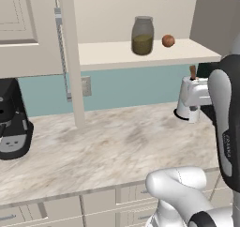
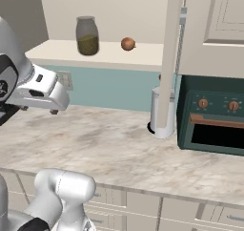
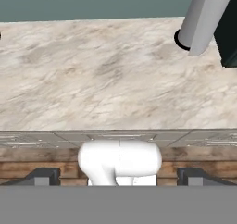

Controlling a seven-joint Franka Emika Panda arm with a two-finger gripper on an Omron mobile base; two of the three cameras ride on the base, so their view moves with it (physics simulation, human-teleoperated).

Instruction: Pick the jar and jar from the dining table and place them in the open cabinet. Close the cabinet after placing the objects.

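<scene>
Already the small rounded jar [image 1: 142, 35] with olive-green contents is standing upright on the cabinet's cream shelf [image 1: 117, 55], near an orange-brown ball [image 1: 168, 41]. The gripper [image 3: 118, 174] is spreading its dark tips wide, carrying nothing, above the marbled stone counter [image 3: 92, 75]. Being smooth glass, the jar is probably weighty, slippery and breakable, so gripping its straight sides below the lid looks safest.
</scene>
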